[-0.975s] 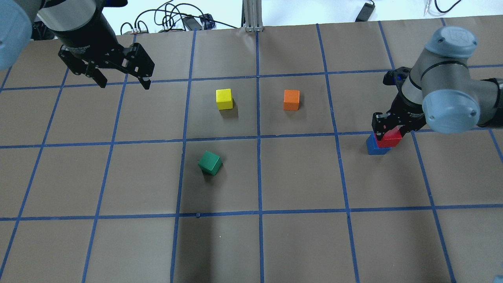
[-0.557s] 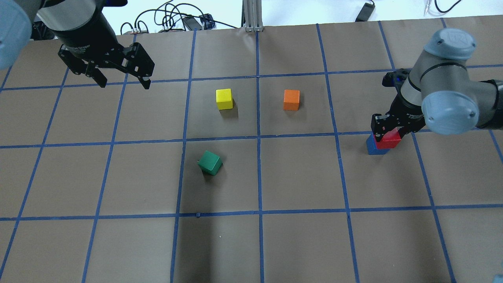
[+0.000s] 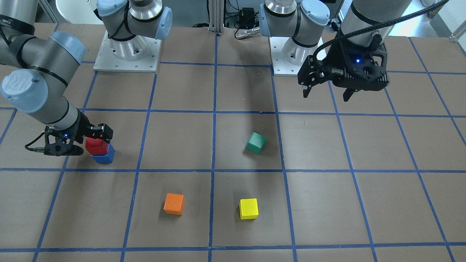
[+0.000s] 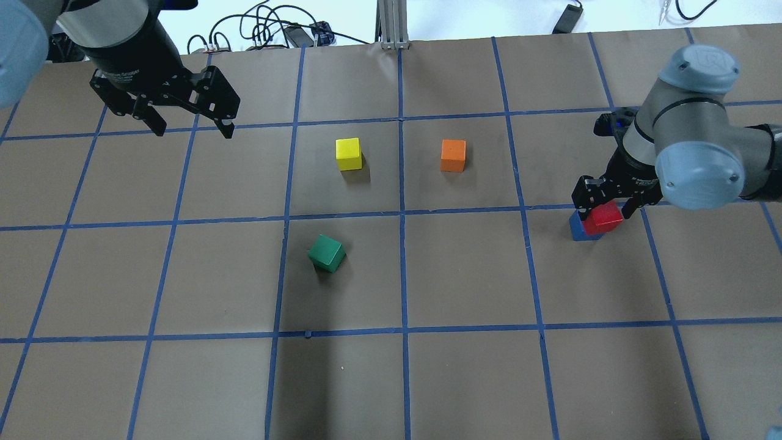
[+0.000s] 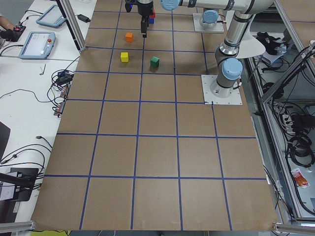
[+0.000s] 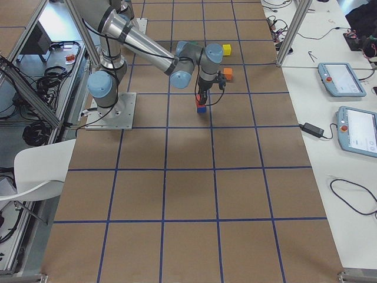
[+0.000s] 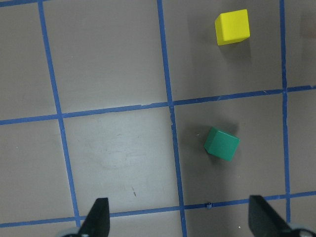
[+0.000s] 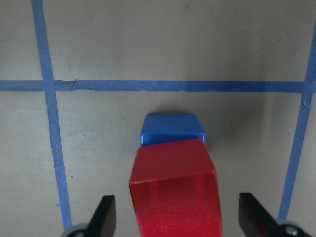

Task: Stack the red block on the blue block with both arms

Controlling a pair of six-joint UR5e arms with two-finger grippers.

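Looking across the brown gridded tabletop [image 4: 464, 379], I have my right arm [image 4: 696, 159] reaching in low at the right side and my left arm [image 4: 116, 30] held high over the far left corner.

My left end effector [image 4: 193, 129] is spread wide and carries nothing. My right end effector [image 8: 177, 212] is also spread wide. Its fingers [image 8: 104, 215] stand on either side of the red block [image 4: 603, 218] with clear gaps, so they grip nothing.

The red block sits on top of the blue block [image 4: 577, 227], at the right of the tabletop about midway between near and far. It is not squared up. From my right wrist its faces look twisted a little against the blue block's, and from across the table it sits slightly off to one side.

I judge both cubes to be light, rigid and solid. Their matte faces should give my pads fair friction, and a firm pinch should not harm them. Being so light, the red block could be knocked off by a small sideways brush.

If I must take it again, I would hold two opposite side faces at mid-height. I would turn my fingers to match the red block's faces and keep them above the blue block's top edge.

The green cube [image 4: 327, 253], yellow cube [image 4: 349, 153] and orange cube [image 4: 453, 155] lie well apart from the stack, toward the middle.
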